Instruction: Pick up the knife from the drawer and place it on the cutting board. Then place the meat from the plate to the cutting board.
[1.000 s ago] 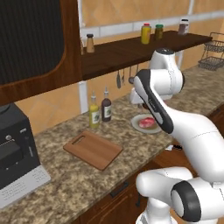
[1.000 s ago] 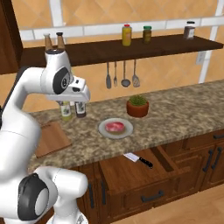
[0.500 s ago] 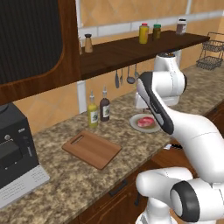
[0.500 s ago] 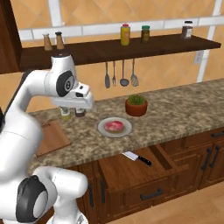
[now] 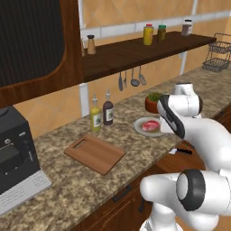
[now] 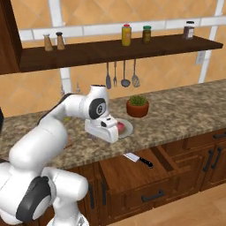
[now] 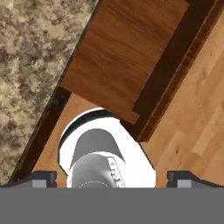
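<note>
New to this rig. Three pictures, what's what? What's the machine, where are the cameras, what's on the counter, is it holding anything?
It's a white robot arm on a driving base in a rendered kitchen. Two pictures come from cameras on the base, behind the arm to its left and right. The third comes from a camera on the hand, looking down along the end effector into the open drawer.

On the counter: a cutting board, two bottles, a plate with meat, and a potted plant. A knife lies in the drawer.

The end effector is open and holds nothing; the hand hangs over the counter edge above the drawer.
</note>
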